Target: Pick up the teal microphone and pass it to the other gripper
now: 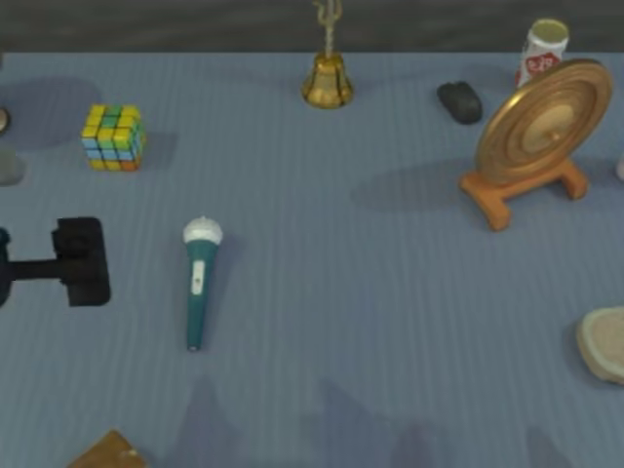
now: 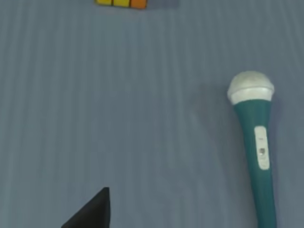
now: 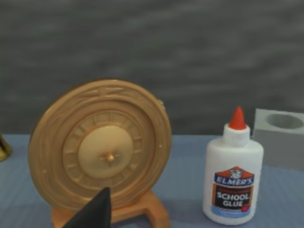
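The teal microphone (image 1: 198,283) lies flat on the blue-grey table (image 1: 370,312), left of centre, whitish head toward the far edge and white switch patch facing up. In the left wrist view the microphone (image 2: 259,147) lies off to one side of my one visible black fingertip (image 2: 95,211). My left gripper (image 1: 86,261) hovers open to the left of the microphone, apart from it, with nothing in it. The right gripper is outside the top view; one black fingertip (image 3: 95,211) shows in its wrist view, open, facing a wooden disc.
A Rubik's cube (image 1: 113,136) sits at the back left, a brass bell (image 1: 328,80) at back centre, and a black mouse (image 1: 459,101) right of it. The wooden disc on a stand (image 1: 541,127), a glue bottle (image 3: 232,173) and a grey block (image 3: 280,137) stand at the back right.
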`<state>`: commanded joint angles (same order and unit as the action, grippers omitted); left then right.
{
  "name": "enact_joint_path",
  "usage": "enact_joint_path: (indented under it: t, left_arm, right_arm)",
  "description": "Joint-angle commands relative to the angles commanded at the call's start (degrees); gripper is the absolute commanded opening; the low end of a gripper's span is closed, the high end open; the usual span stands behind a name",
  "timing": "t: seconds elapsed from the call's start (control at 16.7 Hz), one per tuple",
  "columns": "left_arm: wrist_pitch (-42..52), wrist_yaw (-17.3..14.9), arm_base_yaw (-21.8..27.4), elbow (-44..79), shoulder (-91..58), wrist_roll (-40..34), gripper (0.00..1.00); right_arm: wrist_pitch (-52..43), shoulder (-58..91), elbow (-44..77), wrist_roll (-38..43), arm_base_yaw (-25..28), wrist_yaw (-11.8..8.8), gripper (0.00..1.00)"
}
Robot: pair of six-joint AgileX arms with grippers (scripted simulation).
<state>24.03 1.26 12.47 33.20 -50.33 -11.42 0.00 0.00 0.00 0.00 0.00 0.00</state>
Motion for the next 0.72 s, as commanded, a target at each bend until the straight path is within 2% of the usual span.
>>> enact_joint_path:
  t: [0.42,0.72]
  left_arm:
    - [14.89,0.27,8.70,24.29,-37.64,-8.29,1.00]
    - [22.58,0.73,12.50,34.08,-52.74,-11.82,1.00]
  right_arm:
    - [0.00,0.00,0.00,0.00,0.00,0.00,1.00]
    - [0.00,0.00,0.00,0.00,0.00,0.00,1.00]
